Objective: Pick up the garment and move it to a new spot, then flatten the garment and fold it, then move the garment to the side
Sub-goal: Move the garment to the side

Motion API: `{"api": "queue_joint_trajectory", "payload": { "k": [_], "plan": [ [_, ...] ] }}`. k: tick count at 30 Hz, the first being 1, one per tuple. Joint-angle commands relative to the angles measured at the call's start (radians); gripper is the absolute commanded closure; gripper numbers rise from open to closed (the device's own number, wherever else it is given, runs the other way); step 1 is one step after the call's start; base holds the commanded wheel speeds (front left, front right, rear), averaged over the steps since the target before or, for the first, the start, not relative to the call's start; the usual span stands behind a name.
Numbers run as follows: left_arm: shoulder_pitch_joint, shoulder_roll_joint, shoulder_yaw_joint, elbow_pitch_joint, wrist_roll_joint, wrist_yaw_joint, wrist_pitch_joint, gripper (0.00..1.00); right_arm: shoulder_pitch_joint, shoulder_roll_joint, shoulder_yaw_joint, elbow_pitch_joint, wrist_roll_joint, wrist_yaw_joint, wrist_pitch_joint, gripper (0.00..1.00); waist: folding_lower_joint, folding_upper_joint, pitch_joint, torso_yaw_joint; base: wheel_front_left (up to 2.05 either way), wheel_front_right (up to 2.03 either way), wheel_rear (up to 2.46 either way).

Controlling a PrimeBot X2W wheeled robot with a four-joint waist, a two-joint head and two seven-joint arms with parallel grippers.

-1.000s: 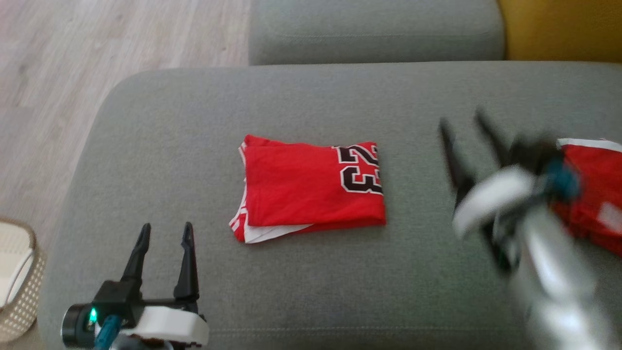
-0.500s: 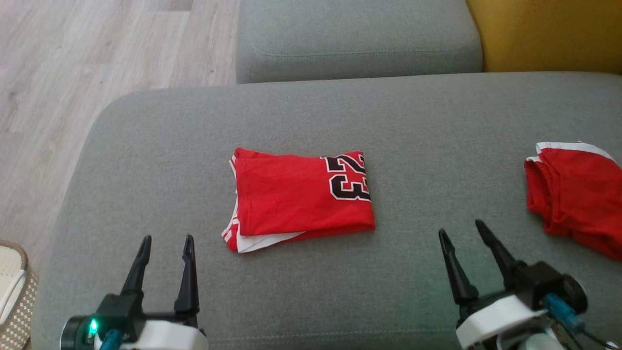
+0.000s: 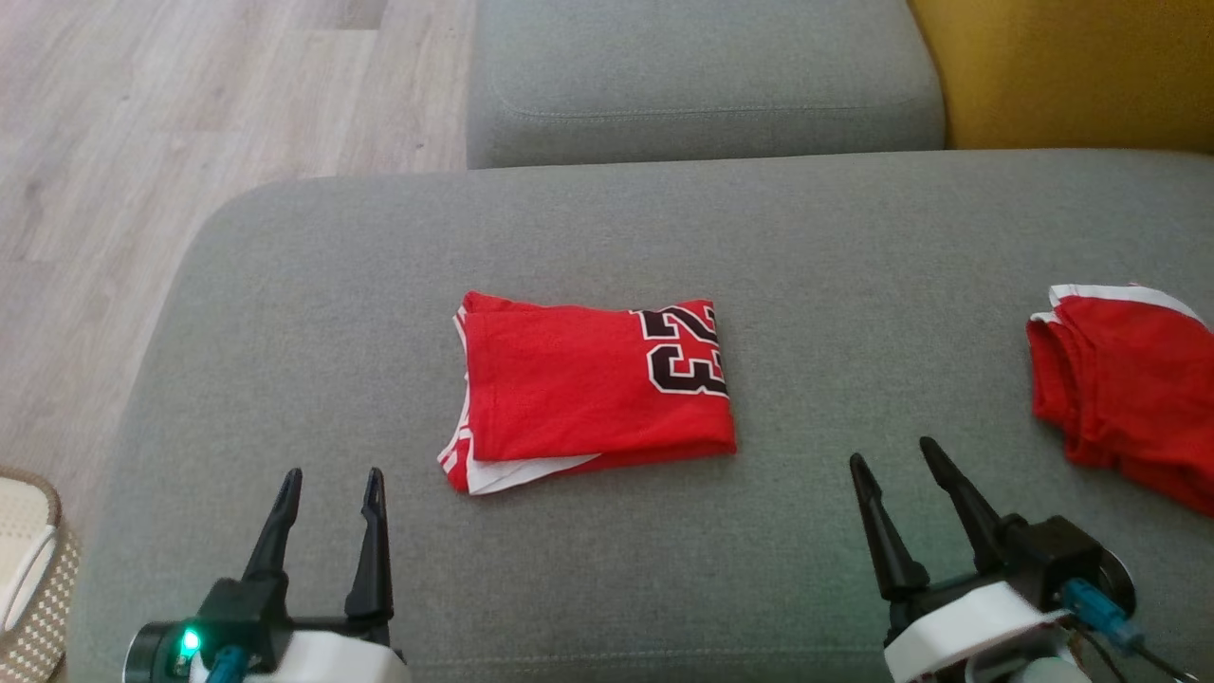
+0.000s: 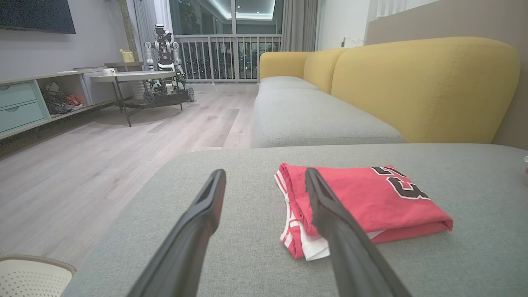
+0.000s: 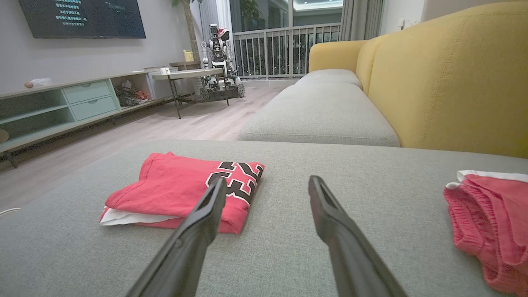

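Pulled back from beside the red shorts (image 3: pixel 1129 384) at the far right, the right gripper (image 3: pixel 892 453) now rests low and near, jaws spread and empty; the left gripper (image 3: pixel 335 472) sits likewise released at the lower left. On the grey sofa seat (image 3: pixel 806 256) the red jersey (image 3: pixel 593 394) lies in the middle, folded into a neat rectangle, well apart from both grippers. Folding looks finished; the shorts appear already set aside, loosely folded. What seems left, if anything, is shifting the jersey to the side
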Motion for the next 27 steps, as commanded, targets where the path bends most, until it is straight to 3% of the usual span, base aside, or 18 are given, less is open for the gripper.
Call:
{"api": "queue_joint_trajectory", "payload": {
  "k": [1,7,12,17,21,22,27],
  "plan": [
    [-0.04,-0.009,0.038,-0.023,0.013,-0.006,-0.012,0.0,-0.039,0.0,0.014,-0.028,0.02,0.0,-0.009,0.0,0.0,0.0,-0.001,0.008,0.0,0.0,0.0],
    [-0.044,-0.012,0.028,-0.013,0.016,-0.007,-0.012,0.0,-0.039,0.0,0.012,-0.01,0.039,0.0,-0.009,0.0,0.0,0.0,0.0,0.034,0.0,0.0,0.0],
    [-0.043,-0.015,0.008,-0.005,0.02,-0.009,-0.012,0.0,-0.082,0.0,0.036,0.073,0.126,0.0,-0.009,0.0,0.0,0.0,0.014,0.073,0.0,0.0,0.0],
    [-0.052,-0.018,-0.019,0.012,0.022,-0.017,-0.012,0.0,-0.213,0.0,0.065,0.283,0.302,0.0,-0.009,0.0,0.0,0.0,0.035,0.124,0.0,0.0,0.0],
    [-0.061,-0.019,-0.044,0.021,0.023,-0.025,-0.012,0.0,-0.359,0.0,0.087,0.524,0.504,0.0,-0.008,0.0,0.0,0.0,0.05,0.166,0.0,0.0,0.0],
    [-0.07,-0.02,-0.055,0.024,0.022,-0.029,-0.012,0.0,-0.44,0.0,0.106,0.633,0.576,0.0,0.006,0.0,0.0,0.0,0.063,0.191,0.0,0.0,0.0],
    [-0.094,-0.021,-0.069,0.028,-0.002,-0.039,-0.012,0.0,-0.606,0.0,0.112,0.848,0.625,0.0,0.012,0.0,0.0,0.0,0.095,0.257,0.0,0.0,0.0]
  ]
}}
